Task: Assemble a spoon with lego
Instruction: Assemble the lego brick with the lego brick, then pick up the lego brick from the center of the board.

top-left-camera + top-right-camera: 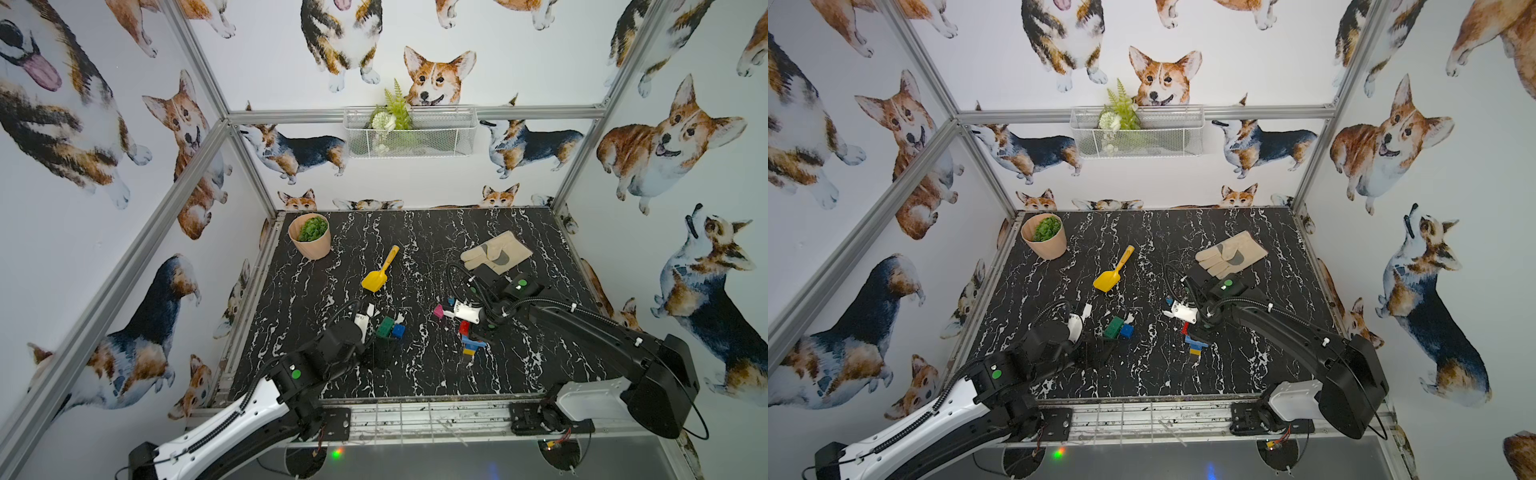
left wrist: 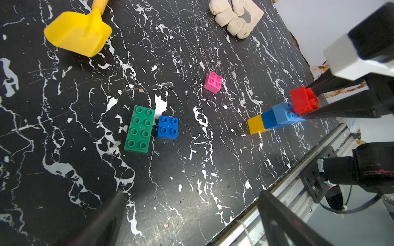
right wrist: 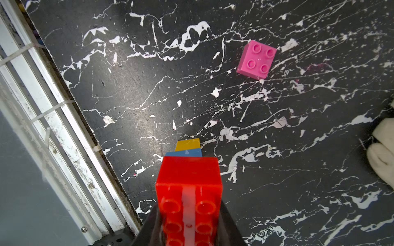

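Table (image 2: 64,106) black, white marble veining. Green brick (image 2: 139,129), dark blue brick (image 2: 167,127), pink brick (image 2: 213,82), red brick (image 2: 302,102). Shovel (image 2: 78,34) yellow. Glove (image 2: 236,15) cream, grey patch. Walls (image 1: 50,232): corgi print.

Both top views are looking down on the whole table (image 1: 415,374). Both wrist cameras are viewing it closely, sharing the pink brick (image 2: 213,82).
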Tool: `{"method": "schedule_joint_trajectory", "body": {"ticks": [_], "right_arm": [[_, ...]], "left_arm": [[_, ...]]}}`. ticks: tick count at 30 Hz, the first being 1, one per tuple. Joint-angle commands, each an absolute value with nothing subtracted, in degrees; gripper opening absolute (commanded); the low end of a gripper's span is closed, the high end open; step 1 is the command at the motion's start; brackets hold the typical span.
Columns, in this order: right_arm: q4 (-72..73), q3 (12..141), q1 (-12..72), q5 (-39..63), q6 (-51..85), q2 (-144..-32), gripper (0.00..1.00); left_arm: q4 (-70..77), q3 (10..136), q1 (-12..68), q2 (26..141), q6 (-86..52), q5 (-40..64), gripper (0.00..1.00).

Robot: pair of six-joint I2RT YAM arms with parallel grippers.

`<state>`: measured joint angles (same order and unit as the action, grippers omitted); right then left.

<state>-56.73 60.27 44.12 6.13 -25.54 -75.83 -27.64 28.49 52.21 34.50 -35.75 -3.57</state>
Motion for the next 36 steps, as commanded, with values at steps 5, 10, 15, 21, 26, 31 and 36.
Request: {"method": "schedule_joint_trajectory", "body": {"ticks": [5, 10, 15, 21, 26, 31, 36], "right_arm": [[-56.3, 60.0, 44.1, 6.2, -26.1, -75.9, 0.00], [-56.5, 59.5, 44.2, 6.2, -25.9, -76.2, 0.00], [-57.2, 59.5, 44.7, 6.0, -25.9, -76.9, 0.00], [-58.2, 60.0, 45.1, 6.1, -25.8, -78.3, 0.00], [-59.1, 60.1, 45.3, 5.4, -25.6, -79.0, 0.00], [-59.8, 59.5, 45.6, 5.3, -25.4, -79.9, 0.00], [-60.1, 59.6, 45.9, 5.6, -25.4, -80.8, 0.00]], "left_arm": [[-28.2, 28.5, 52.2, 34.1, -35.7, -4.5, 1.00], [-28.2, 28.4, 52.2, 34.0, -35.7, -4.4, 1.00], [-28.4, 28.3, 52.2, 33.8, -35.7, -4.5, 1.00], [-29.0, 28.3, 52.2, 33.0, -35.8, -4.7, 1.00], [-29.2, 28.2, 52.2, 32.6, -35.9, -4.7, 1.00], [-29.2, 28.2, 52.2, 32.3, -35.9, -4.7, 1.00], [-29.6, 28.2, 52.2, 31.7, -35.9, -4.7, 1.00]]}}
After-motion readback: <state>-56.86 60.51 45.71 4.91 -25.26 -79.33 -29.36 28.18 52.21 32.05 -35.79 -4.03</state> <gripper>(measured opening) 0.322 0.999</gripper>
